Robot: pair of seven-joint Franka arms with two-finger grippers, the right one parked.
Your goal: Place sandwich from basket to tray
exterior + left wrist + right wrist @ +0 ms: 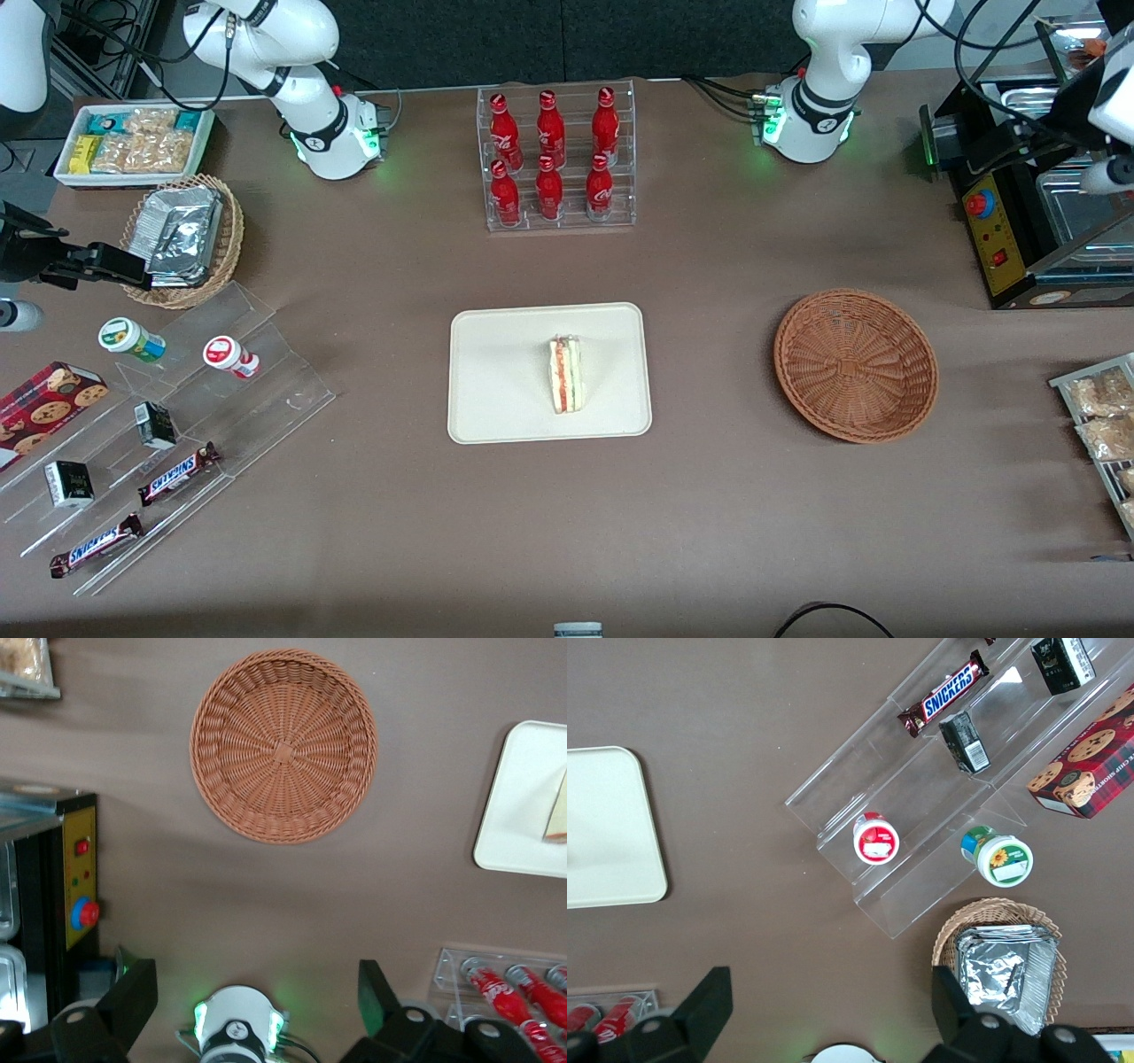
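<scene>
The sandwich lies on the cream tray in the middle of the table, its red, green and yellow layers showing. Part of the sandwich and the tray also shows in the left wrist view, and a piece of the tray in the right wrist view. The reddish-brown basket is empty, beside the tray toward the working arm's end. My left gripper hangs open and empty, high over the table, farther from the front camera than the basket.
A black machine with a red button stands beside the gripper. A clear rack of red bottles is farther from the front camera than the tray. Snack packets lie at the working arm's end. Acrylic shelves and a foil-packet basket sit toward the parked arm's end.
</scene>
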